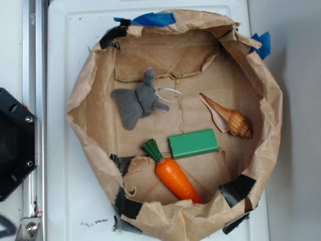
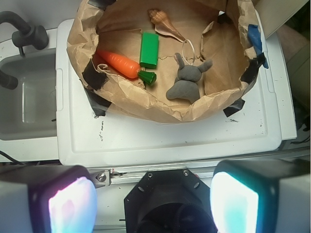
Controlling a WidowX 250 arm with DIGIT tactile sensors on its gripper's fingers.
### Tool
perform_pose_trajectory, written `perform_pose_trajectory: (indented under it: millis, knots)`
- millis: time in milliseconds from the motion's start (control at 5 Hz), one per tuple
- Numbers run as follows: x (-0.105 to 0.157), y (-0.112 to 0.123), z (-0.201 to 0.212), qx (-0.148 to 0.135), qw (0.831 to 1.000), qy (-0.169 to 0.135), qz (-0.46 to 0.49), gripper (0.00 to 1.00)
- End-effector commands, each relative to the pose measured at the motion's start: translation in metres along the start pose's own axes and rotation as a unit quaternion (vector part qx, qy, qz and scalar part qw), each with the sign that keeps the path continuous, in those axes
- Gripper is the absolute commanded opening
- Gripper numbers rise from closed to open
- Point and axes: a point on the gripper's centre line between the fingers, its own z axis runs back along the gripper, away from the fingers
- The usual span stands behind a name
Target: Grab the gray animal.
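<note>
The gray animal (image 1: 137, 101) is a small plush bunny with long ears and a thin white loop, lying in the left part of a brown paper bowl (image 1: 83, 108). In the wrist view the gray animal (image 2: 187, 80) lies near the bowl's near wall (image 2: 146, 99). My gripper (image 2: 153, 196) is high above the robot base, well short of the bowl. Its two fingers (image 2: 70, 204) stand wide apart with nothing between them. The gripper does not show in the exterior view.
Inside the bowl also lie an orange toy carrot (image 1: 173, 175), a green block (image 1: 193, 143) and a tan seashell (image 1: 228, 118). The bowl sits on a white lid (image 2: 170, 138). A black robot base (image 1: 12, 143) is at the left, and a sink (image 2: 26, 97) appears in the wrist view.
</note>
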Motion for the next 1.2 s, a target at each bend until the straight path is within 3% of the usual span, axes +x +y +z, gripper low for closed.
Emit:
perform_pose_trajectory:
  millis: [0, 200, 400, 600, 1000]
  knots:
    - [0.000, 0.000, 0.000, 0.000, 1.000, 0.000, 0.000, 1.00]
    - [0.039, 0.015, 0.002, -0.005, 0.999, -0.029, 0.019, 1.00]
    - [0.057, 0.020, -0.002, -0.003, 0.999, -0.037, 0.010, 1.00]
    - [0.074, 0.025, -0.020, -0.019, 0.999, -0.034, 0.015, 1.00]
    - [0.111, 0.049, -0.111, -0.046, 0.998, 0.016, 0.031, 1.00]
